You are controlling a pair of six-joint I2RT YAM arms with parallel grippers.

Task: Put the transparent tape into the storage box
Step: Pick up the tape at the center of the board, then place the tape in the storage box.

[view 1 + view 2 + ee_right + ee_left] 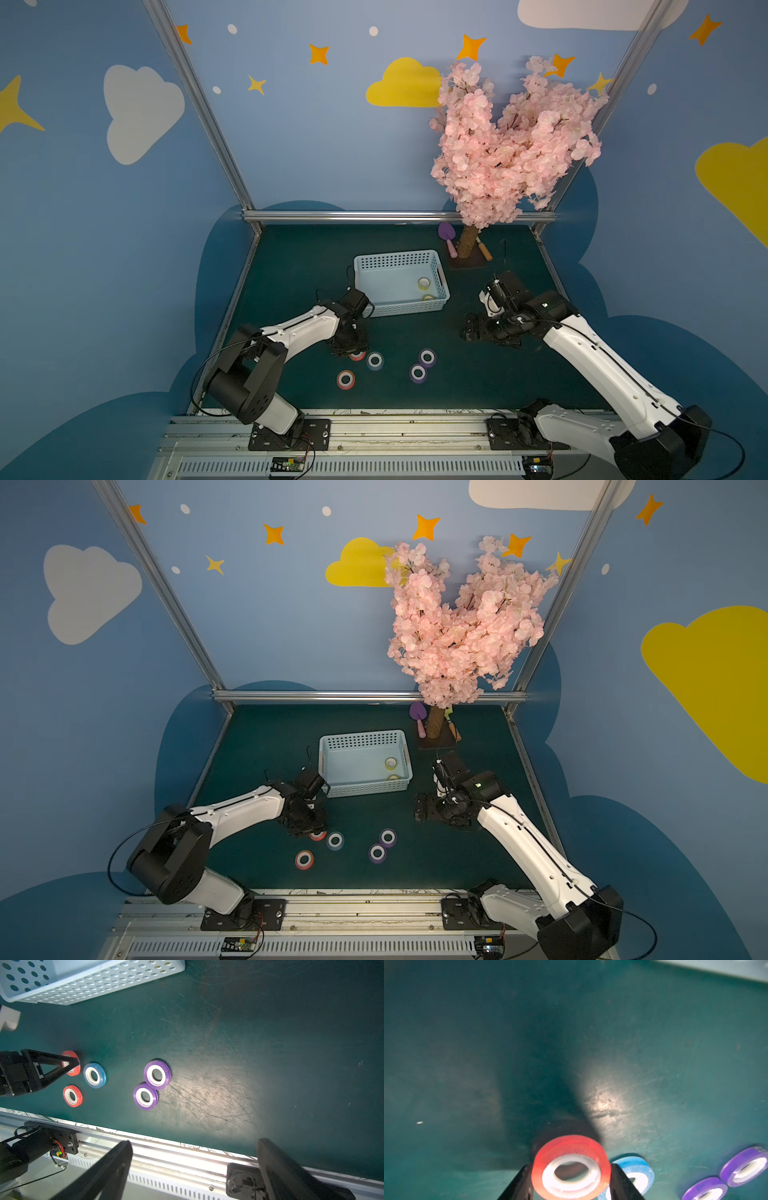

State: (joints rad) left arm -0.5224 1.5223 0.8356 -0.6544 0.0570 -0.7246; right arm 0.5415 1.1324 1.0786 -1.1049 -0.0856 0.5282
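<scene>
I find the left gripper [571,1167] closed against both sides of a red tape roll [566,1147] at the front of the green table [299,266]. Two transparent tape rolls [424,283] lie inside the pale blue storage box [405,307], at its right end. The right gripper [194,1142] hangs wide open, holding nothing, right of the box.

The dark green surface [457,386] carries the storage box [403,308] and a tree's base plate [469,262]. Nearer the front lie a red tape roll [345,379], a blue tape roll [375,360] and two touching purple tape rolls [427,357] [418,373]. Whether a second red tape roll [571,1146] rests there is unclear.
</scene>
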